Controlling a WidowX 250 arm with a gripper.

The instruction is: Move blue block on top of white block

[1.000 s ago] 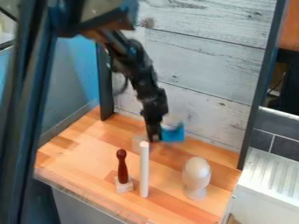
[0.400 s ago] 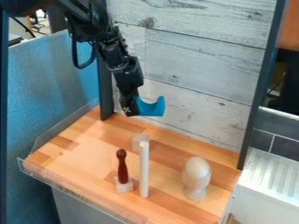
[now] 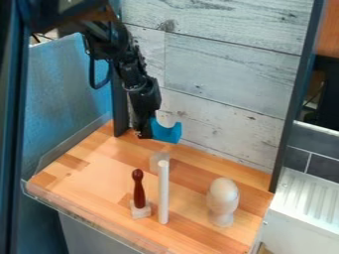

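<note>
Your smooth wooden counter meets a whitewashed plank wall. The blue block, scooped into a curve, hangs above the back, one end pinched in the claw, likely held high to clear the squarish white block beyond the pale rod.

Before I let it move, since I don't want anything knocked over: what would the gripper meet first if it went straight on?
Probably the wooden tabletop, behind the white block: the gripper points down, with the blue block at its tip. Depth is unclear, so that block might clip the white one.
</note>
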